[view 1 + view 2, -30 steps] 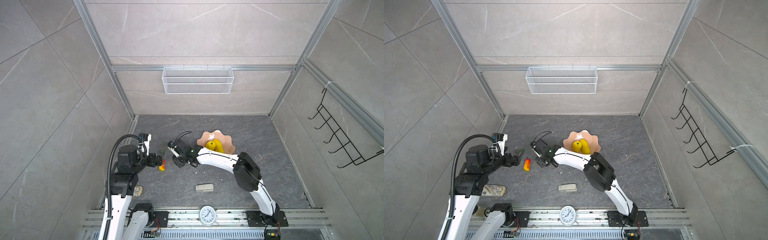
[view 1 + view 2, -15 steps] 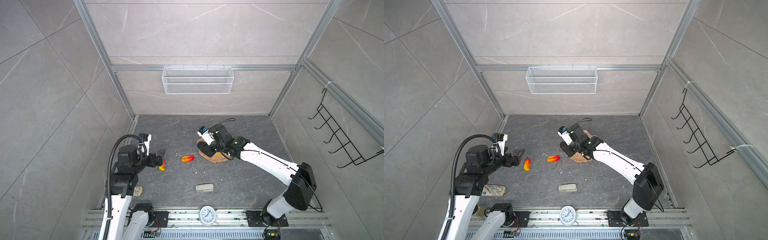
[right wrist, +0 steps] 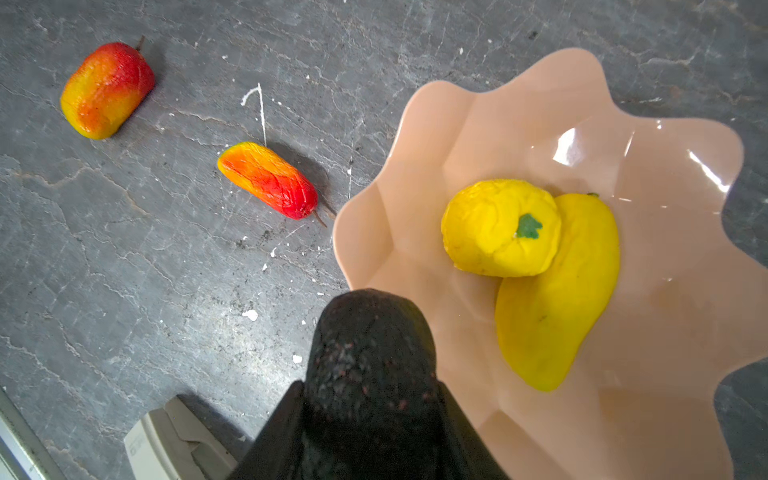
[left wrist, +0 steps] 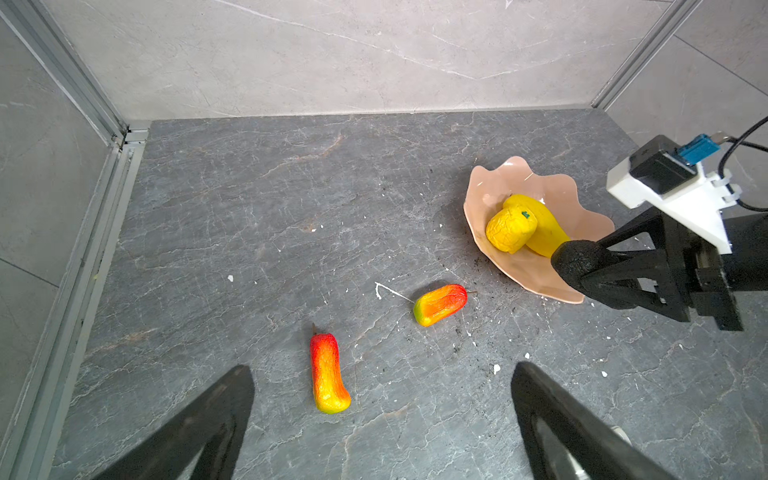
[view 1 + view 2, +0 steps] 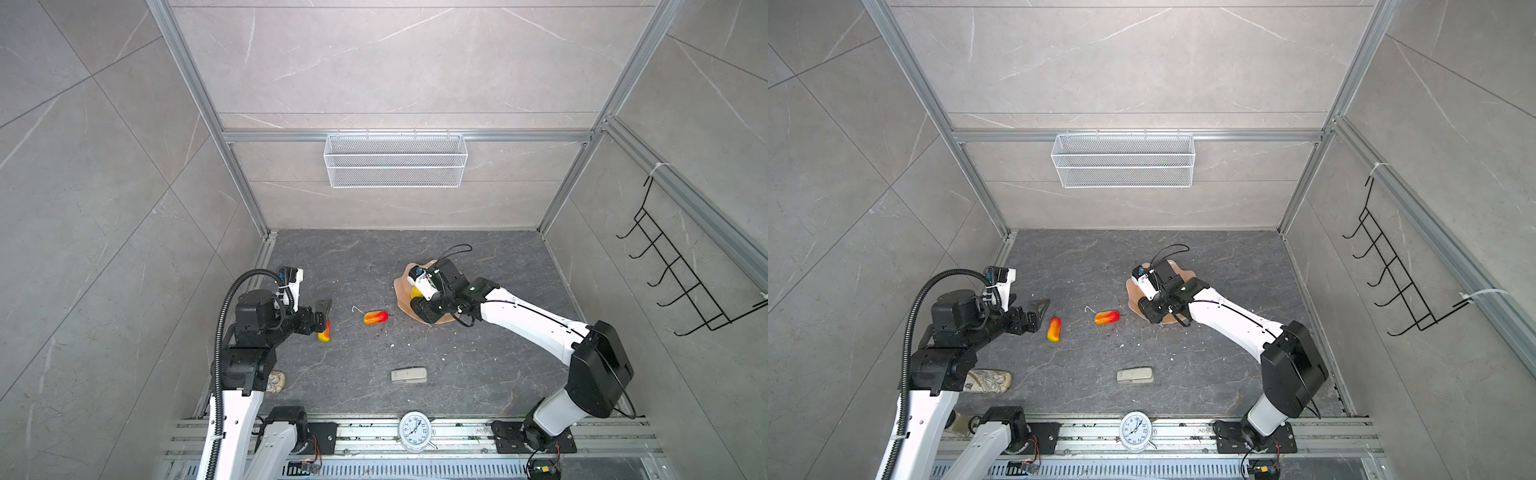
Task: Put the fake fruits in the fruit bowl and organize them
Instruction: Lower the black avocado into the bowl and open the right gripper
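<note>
Listing contents, largest first:
- tabletop (image 5: 374, 266): dark grey stone-look slab, flecked with white crumbs
- fruit bowl (image 3: 478, 137): salmon-pink, scalloped and glossy, standing right of centre; judged light and slick, likely to slide if nudged at the rim
- right gripper (image 4: 598, 268): closed on the blackish oval (image 3: 370, 345), held over the bowl's edge, not yet set down
- left gripper (image 4: 382, 374): jaws spread wide, empty, hovering near one mango shape
- long yellow one (image 3: 561, 299): lying in the bowl, touching the round yellow one (image 3: 498, 228), which leans on it
- mango shapes, two: one (image 3: 268, 178) just beside the bowl's rim, the other (image 3: 106, 89) farther out, both on the tabletop; wrinkled skins suggest light, soft foam, best pinched gently across the narrow middle
- writing: none on fruits or bowl; clock (image 5: 414, 430) shows numerals; print on the grey-beige block (image 5: 408, 375) too small to read
</note>
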Motion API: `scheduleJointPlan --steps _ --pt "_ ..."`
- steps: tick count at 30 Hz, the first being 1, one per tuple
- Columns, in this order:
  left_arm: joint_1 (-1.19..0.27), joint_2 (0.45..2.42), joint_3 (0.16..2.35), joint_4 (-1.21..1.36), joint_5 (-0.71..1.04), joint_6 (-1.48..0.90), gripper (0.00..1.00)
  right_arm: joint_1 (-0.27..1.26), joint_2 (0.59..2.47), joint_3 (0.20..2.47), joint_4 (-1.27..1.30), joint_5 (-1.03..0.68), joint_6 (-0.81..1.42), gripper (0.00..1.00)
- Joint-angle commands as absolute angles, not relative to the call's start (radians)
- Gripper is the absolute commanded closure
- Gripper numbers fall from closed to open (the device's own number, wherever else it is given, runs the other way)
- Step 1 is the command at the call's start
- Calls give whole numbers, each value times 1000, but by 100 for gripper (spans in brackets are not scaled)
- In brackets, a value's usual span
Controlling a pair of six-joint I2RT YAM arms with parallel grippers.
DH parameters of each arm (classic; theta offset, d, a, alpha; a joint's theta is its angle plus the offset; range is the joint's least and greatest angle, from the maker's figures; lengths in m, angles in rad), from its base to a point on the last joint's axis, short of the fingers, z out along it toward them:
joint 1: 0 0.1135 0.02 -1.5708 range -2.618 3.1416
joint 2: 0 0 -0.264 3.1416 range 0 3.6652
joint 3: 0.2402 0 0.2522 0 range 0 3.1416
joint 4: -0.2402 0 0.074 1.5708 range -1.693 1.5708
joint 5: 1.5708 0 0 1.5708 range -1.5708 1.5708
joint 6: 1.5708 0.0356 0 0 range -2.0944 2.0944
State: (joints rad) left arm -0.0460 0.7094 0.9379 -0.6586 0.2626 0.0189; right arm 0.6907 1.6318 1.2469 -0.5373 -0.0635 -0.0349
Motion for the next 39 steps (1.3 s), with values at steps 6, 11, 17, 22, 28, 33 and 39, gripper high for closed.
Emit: scheduleJointPlan --steps 6,11,17,22,28,33,39 --pt "-51 707 946 -646 275 43 0 665 1722 1254 -540 -32 -46 86" --pt "-51 711 946 -646 277 43 0 633 1775 1289 -532 -57 -48 89" --pt "-51 716 946 -646 276 42 0 619 1815 1324 -530 -72 -49 90" --pt "-51 720 948 -646 278 43 0 614 1855 1352 -529 -81 -51 89" --pt "-51 721 948 -646 277 43 0 611 1900 1380 -533 -54 -49 88" --pt "-51 724 948 -646 281 43 0 609 1921 1395 -525 -5 -40 87" --pt "-51 724 948 -646 281 43 0 609 1937 1409 -523 38 -37 82"
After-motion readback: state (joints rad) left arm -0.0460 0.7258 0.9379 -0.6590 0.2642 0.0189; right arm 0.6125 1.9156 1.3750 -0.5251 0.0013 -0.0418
